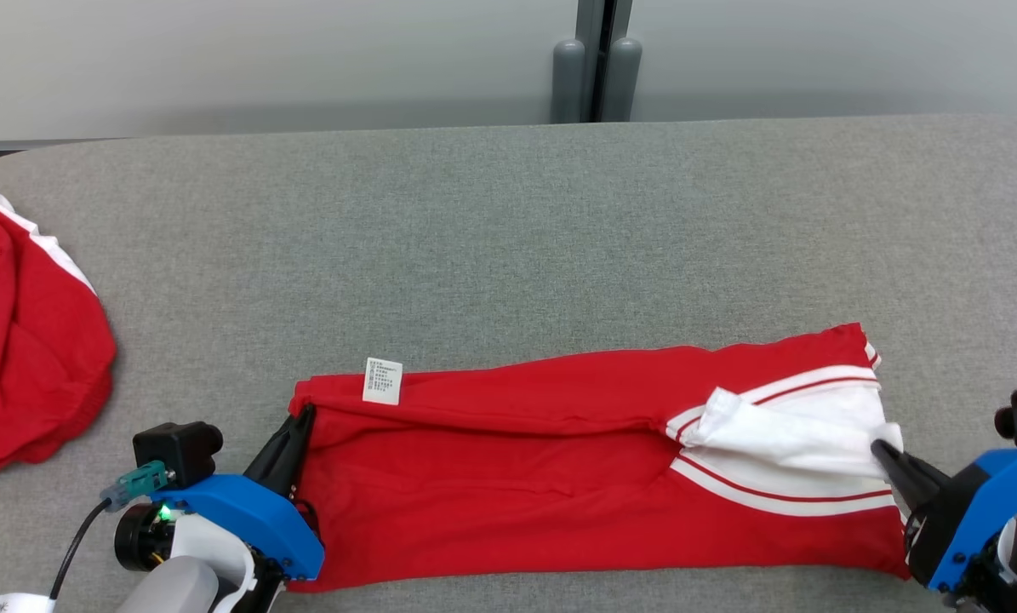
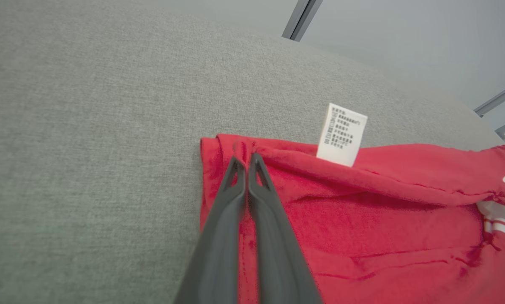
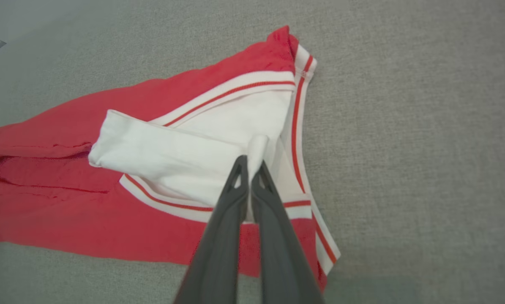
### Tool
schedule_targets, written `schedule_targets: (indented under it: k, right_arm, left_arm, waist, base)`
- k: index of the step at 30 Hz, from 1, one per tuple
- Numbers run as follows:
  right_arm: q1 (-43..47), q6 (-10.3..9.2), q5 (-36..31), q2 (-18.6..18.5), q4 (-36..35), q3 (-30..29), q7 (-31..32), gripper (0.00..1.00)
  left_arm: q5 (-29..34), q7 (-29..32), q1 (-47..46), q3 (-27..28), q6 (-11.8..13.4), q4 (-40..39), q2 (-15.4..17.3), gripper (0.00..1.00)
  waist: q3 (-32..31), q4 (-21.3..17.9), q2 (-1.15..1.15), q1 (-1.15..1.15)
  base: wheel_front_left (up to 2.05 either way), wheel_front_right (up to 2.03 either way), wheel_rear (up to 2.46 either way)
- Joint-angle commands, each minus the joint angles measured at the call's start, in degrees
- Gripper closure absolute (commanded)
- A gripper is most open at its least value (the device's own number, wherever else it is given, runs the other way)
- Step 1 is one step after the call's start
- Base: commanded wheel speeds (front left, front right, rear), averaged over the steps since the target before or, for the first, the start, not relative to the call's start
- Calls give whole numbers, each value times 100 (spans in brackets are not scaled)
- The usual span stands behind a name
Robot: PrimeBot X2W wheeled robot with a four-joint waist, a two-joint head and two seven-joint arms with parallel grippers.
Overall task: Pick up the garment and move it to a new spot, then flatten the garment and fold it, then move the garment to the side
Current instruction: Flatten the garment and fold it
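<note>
The red garment [image 1: 559,477] with white, red-striped trim lies folded into a long band across the near part of the grey table [image 1: 508,238]. A white care label [image 1: 382,380] sticks up near its left end. My left gripper [image 1: 304,415] is shut on the folded edge at the garment's left end; in the left wrist view its tips [image 2: 246,159] pinch the red cloth [image 2: 383,219] just left of the label [image 2: 341,135]. My right gripper [image 1: 882,448] is shut on the white fabric at the right end, and the right wrist view shows a white fold [image 3: 172,152] pinched at its tips [image 3: 249,164].
A second red garment [image 1: 23,340] with a white stripe lies bunched at the table's left edge. The far half of the table is bare grey fabric. Behind it stand a pale wall and two grey posts [image 1: 597,81].
</note>
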Motion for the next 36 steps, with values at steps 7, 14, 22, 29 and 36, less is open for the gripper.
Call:
schedule_targets:
  k: [7, 14, 22, 29, 36]
  right_arm:
    - [478, 3, -232, 190, -365, -123, 274, 0]
    - [283, 3, -490, 290, -479, -418, -67, 0]
    - [-344, 3, -838, 390, 489, -499, -208, 0]
    - [-873, 4, -1286, 405, 1779, -669, -201, 0]
    - [-1171, 3, -1634, 407, 2570, -719, -233, 0]
  left_arm:
    - [-24, -336, 131, 114, 111, 89, -48, 0]
    - [128, -843, 218, 449, 267, -119, -23, 0]
    - [809, -953, 108, 712, 526, -453, 46, 0]
    - [1088, -955, -52, 783, 671, -545, -24, 0]
    - [1142, -777, -194, 678, 641, -445, 46, 0]
  waist:
    - [-24, -17, 0, 0]
    - [-146, 35, 0, 0]
    - [-219, 104, 0, 0]
    - [-213, 224, 0, 0]
    - [-210, 334, 0, 0]
  base:
    - [0, 0, 0]
    - [0, 0, 0]
    - [0, 0, 0]
    - [0, 0, 0]
    - [0, 0, 0]
